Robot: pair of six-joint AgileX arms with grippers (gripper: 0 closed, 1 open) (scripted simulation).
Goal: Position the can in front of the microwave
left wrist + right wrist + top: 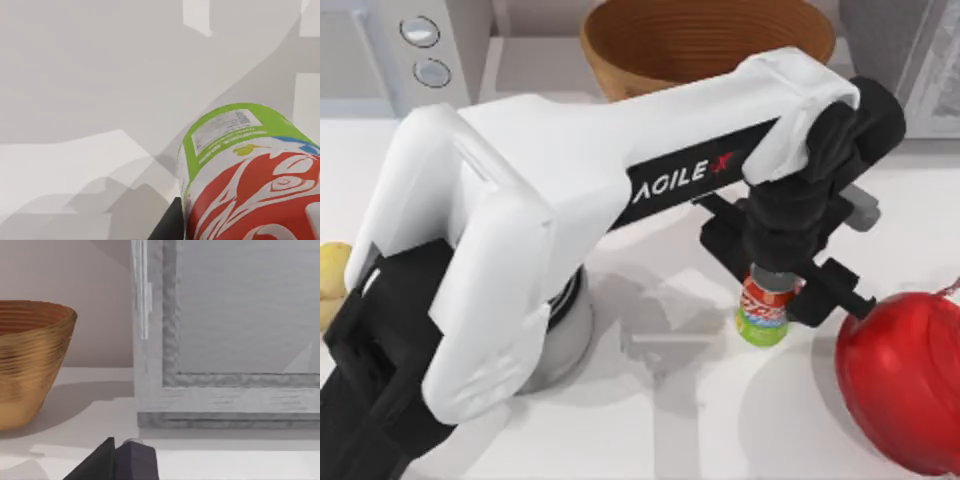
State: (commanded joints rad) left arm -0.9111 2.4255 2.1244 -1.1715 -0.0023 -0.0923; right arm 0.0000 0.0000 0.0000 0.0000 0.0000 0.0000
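1 can [763, 312]: upright on the table [680, 420], just left of the red kettle [905, 380], well in front of the brown bowl [705, 40].
Left gripper [775, 290]: over the can, fingers clamped on its upper part; the left wrist view shows the red and green label [250, 170].
Microwave [405, 45]: far back-left of the can, 2 dials [425, 50] showing.
Right gripper [117, 460]: near the speckled grey box appliance [230, 340]; finger state cannot be told.
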